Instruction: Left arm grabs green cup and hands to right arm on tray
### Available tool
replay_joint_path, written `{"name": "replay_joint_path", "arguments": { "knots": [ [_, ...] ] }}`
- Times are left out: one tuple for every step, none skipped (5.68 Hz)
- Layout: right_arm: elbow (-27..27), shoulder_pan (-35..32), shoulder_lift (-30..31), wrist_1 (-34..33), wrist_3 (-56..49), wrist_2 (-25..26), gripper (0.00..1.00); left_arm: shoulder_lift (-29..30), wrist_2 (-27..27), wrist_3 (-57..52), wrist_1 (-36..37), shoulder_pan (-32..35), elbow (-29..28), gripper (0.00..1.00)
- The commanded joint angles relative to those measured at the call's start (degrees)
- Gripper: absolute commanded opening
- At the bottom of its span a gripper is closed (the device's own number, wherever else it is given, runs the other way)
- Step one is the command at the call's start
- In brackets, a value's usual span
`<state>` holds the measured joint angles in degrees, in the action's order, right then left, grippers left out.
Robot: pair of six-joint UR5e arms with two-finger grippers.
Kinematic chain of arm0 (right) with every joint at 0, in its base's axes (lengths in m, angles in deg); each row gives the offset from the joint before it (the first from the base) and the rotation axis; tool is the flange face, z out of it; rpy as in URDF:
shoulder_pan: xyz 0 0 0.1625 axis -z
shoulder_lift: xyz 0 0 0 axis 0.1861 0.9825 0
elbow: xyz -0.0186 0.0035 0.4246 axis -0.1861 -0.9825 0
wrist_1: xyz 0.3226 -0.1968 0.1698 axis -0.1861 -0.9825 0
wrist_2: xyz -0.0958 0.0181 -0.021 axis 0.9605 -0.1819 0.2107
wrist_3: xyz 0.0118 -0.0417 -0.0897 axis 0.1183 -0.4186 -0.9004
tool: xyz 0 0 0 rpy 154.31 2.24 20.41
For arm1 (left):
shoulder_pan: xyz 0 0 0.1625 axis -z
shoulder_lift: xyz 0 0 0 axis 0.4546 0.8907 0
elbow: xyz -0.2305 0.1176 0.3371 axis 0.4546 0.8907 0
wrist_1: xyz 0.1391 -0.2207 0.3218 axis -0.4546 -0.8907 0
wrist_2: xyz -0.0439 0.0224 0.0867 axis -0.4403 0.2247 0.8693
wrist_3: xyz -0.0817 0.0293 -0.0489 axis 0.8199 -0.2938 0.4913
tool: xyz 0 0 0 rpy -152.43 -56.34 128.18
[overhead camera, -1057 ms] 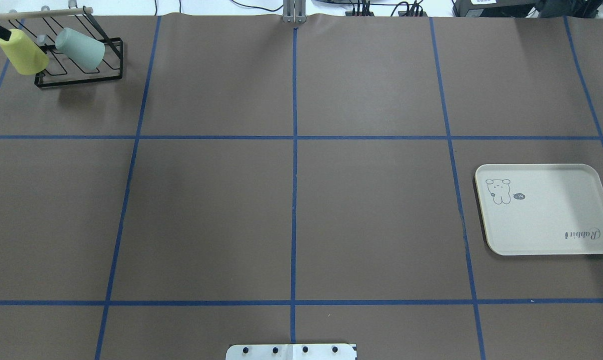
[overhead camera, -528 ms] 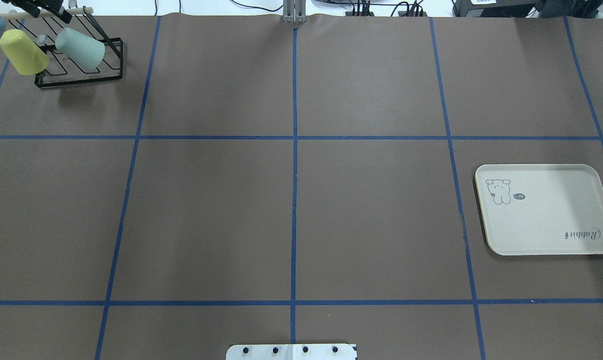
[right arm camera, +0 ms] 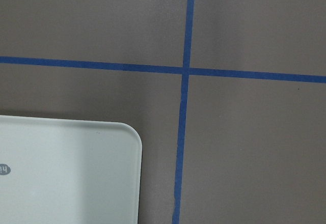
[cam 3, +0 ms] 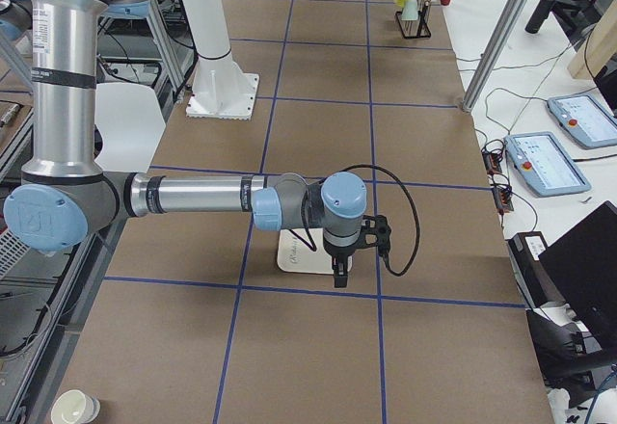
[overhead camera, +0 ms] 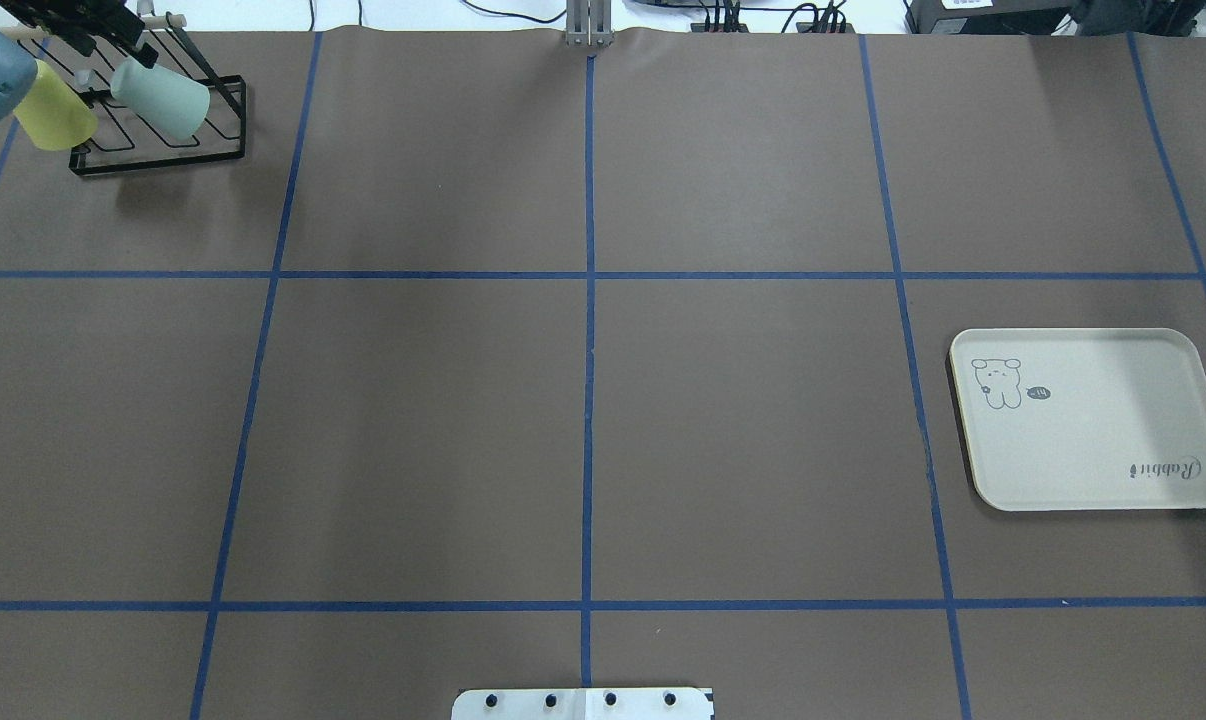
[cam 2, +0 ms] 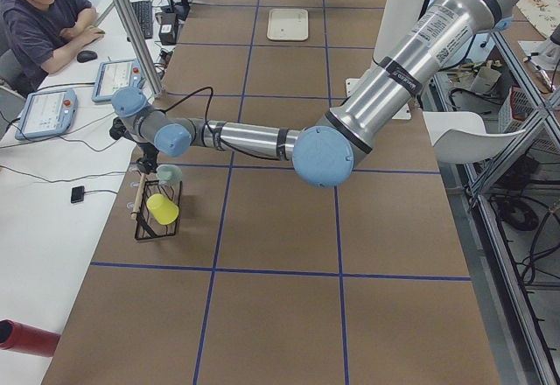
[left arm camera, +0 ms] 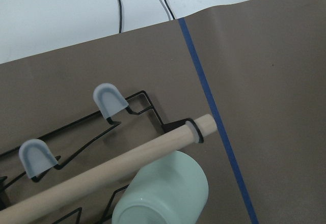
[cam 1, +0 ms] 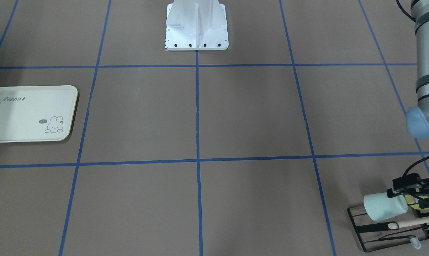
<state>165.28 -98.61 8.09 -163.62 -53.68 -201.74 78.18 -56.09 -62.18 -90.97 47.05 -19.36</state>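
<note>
The green cup hangs tilted on the black wire rack at the table's far left corner. It also shows in the front view and the left wrist view. My left gripper hovers above the rack, close beside the green cup's base. Its linked fingers look spread and hold nothing. The cream tray lies bare at the right. My right gripper shows only in the right side view, above the tray's edge. It is open.
A yellow-green cup hangs on the same rack, left of the green cup. A wooden rod runs across the rack above the green cup. The robot's base plate sits at the near middle edge. An operator sits beyond the rack.
My left arm has swung in from the left edge, across the yellow-green cup, to a spot above the rack near the green cup. Cups and tray have not moved.
</note>
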Motion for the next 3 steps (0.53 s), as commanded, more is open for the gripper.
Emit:
{"name": "replay_joint_path", "arguments": {
  "knots": [
    [-0.20,0.00,-0.01,0.53,0.00,0.00,1.00,0.20,0.49,-0.06,-0.50,-0.44,-1.60,0.95],
    [-0.20,0.00,-0.01,0.53,0.00,0.00,1.00,0.55,3.80,0.02,-0.50,-1.04,-1.87,0.95],
    [-0.12,0.00,-0.01,0.53,0.00,0.00,1.00,1.51,5.40,0.20,-0.50,-1.22,-2.48,0.94]
  ]
}}
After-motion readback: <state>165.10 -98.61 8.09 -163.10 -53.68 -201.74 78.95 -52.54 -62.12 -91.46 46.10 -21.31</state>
